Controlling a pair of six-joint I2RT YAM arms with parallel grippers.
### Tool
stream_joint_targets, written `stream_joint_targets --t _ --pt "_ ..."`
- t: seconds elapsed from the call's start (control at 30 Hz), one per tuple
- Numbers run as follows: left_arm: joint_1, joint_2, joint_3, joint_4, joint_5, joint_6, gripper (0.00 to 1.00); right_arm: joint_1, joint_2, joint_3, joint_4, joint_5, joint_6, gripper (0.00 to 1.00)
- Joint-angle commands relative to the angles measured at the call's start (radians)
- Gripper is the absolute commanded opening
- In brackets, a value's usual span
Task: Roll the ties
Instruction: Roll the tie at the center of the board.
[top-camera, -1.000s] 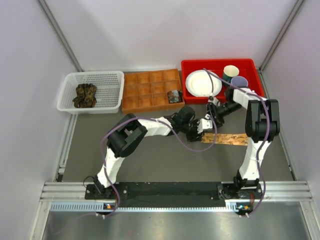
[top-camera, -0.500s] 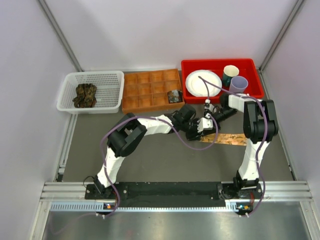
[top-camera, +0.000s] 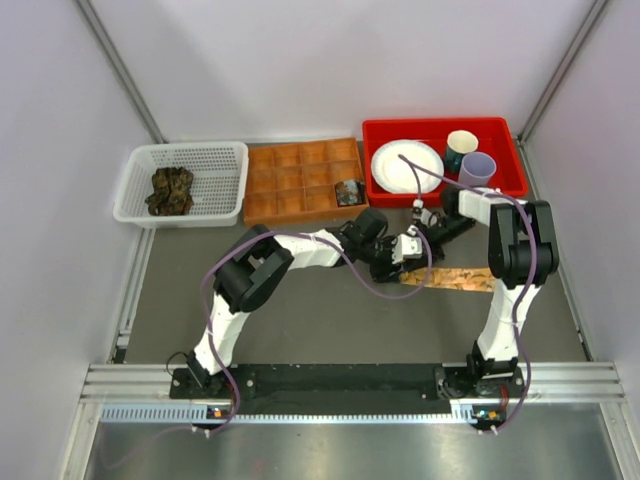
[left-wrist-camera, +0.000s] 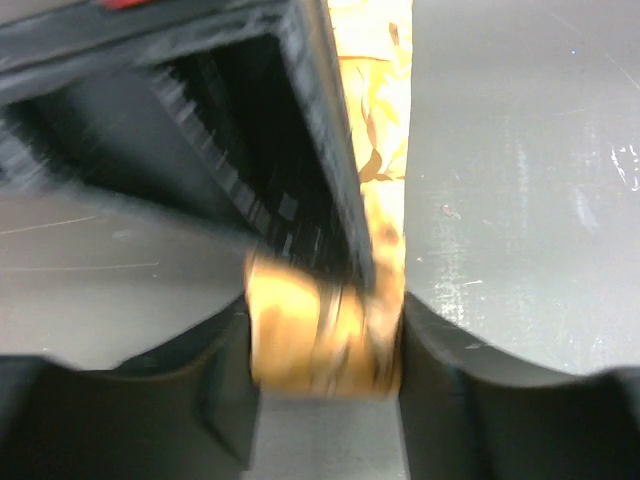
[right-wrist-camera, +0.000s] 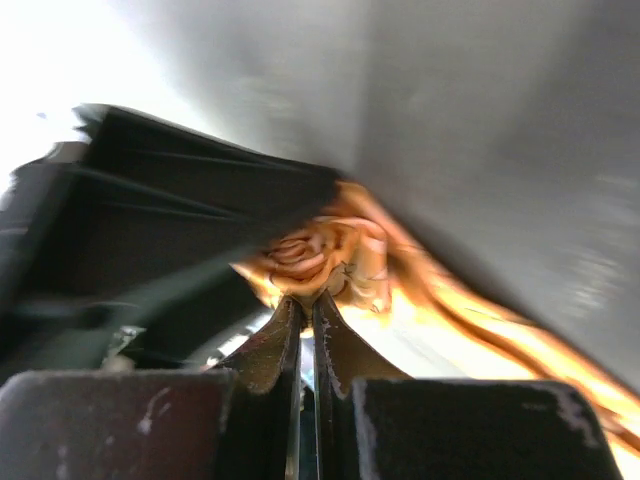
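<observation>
A tan-orange tie (top-camera: 457, 278) lies flat on the grey table right of centre, its left end wound into a roll (left-wrist-camera: 320, 335). My left gripper (top-camera: 404, 257) straddles that roll, both fingers touching its sides, and is half open. My right gripper (top-camera: 420, 237) is shut, its tips (right-wrist-camera: 306, 298) pressed against the roll's spiral end (right-wrist-camera: 320, 255); whether fabric is pinched between them I cannot tell. The unrolled strip (left-wrist-camera: 385, 100) runs away from the roll. Dark ties (top-camera: 171, 190) lie bundled in the white basket. One rolled dark tie (top-camera: 348, 192) sits in the tray.
A white mesh basket (top-camera: 225, 160) stands at the back left, the brown compartment tray (top-camera: 290, 180) beside it. A red bin (top-camera: 505, 135) at the back right holds a white plate (top-camera: 400, 165) and two cups (top-camera: 462, 145). White walls close in both sides.
The right gripper has shut and moved left, closer to the roll's end. The left gripper stays on the roll, shifted slightly toward the back.
</observation>
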Motion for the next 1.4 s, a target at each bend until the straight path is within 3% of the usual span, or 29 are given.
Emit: stream_joint_targets --t 0.0,0.07,0.23,0.37,0.57,0.63,0.7,0.83,1.03,1.2,1.37 --pt "0.024 0.042 -0.123 -0.078 0.017 -0.049 0.58 -0.020 -0.010 -0.027 0.076 0.278 -0.029 0.00" --pt "0.029 0.034 -0.148 0.007 0.043 -0.063 0.64 -0.022 -0.007 -0.021 0.073 0.294 -0.029 0.00" --pt "0.031 0.068 -0.111 0.097 0.062 -0.093 0.65 -0.020 -0.008 -0.023 0.067 0.352 -0.030 0.00" --pt "0.035 0.043 -0.172 0.288 0.127 -0.110 0.68 -0.019 -0.008 -0.027 0.059 0.384 -0.035 0.00" --pt "0.032 0.080 -0.194 0.465 0.173 -0.156 0.85 -0.017 0.007 -0.013 0.050 0.392 -0.046 0.00" --pt "0.027 0.097 -0.173 0.464 0.171 -0.162 0.93 -0.016 0.010 -0.012 0.047 0.386 -0.052 0.00" --pt "0.011 0.106 -0.151 0.435 0.125 -0.149 0.94 -0.011 0.012 -0.007 0.039 0.378 -0.067 0.00" --pt "-0.022 0.126 -0.114 0.351 0.085 -0.083 0.85 -0.004 0.015 -0.003 0.024 0.352 -0.089 0.00" --pt "-0.025 0.135 -0.091 0.236 0.019 -0.023 0.53 0.006 0.050 0.043 0.002 0.303 -0.121 0.00" --pt "-0.020 0.066 -0.185 0.151 -0.044 -0.006 0.29 0.048 0.067 0.068 -0.009 0.223 -0.136 0.00" --pt "-0.016 -0.061 -0.312 0.098 -0.127 -0.095 0.25 0.107 0.082 0.099 -0.004 0.113 -0.126 0.00"
